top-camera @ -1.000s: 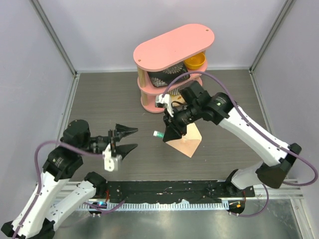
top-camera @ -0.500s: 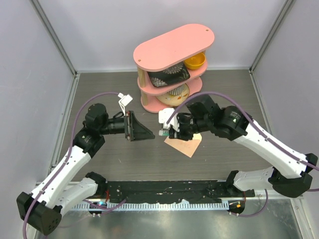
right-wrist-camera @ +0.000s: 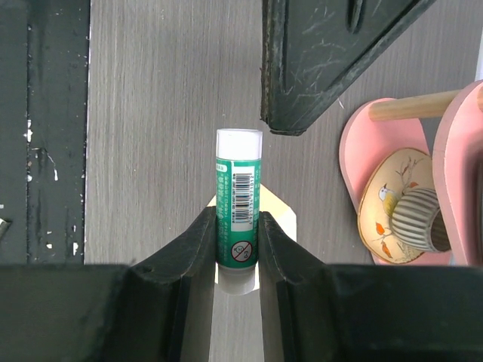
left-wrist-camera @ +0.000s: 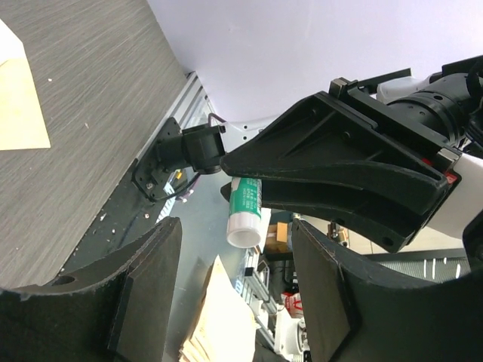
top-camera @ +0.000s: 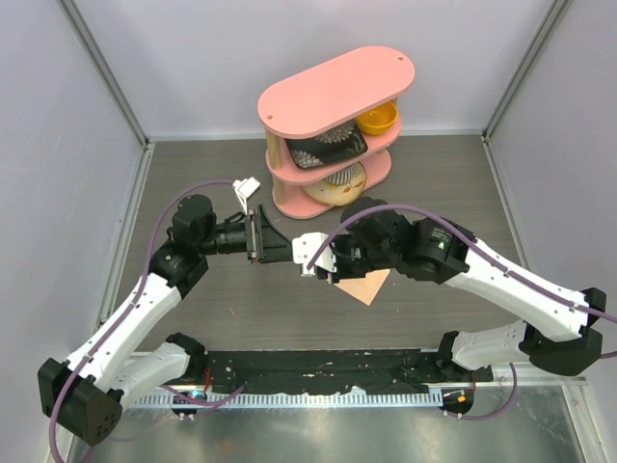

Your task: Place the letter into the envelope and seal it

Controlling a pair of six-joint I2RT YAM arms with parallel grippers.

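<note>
Since half a second ago the left gripper (top-camera: 287, 253) has edged closer to the right gripper (right-wrist-camera: 236, 219), and the gap between them has narrowed. The right gripper is clenched around the middle of a green-labelled glue stick (right-wrist-camera: 238, 192), whose white end (right-wrist-camera: 239, 142) points at the left gripper. That gripper's jaws are spread wide and grasp nothing. This looks like uncapping before sealing. To do it well, the left jaws should close on the white end only, square to the stick's axis, then pull straight along it while the right grip stays firm. The peach-tan envelope (top-camera: 364, 286) lies flat on the counter (top-camera: 212, 174) beneath the right arm, which covers most of it, so the flap's state is unclear. I cannot pick out the letter separately; it may be inside the envelope.
</note>
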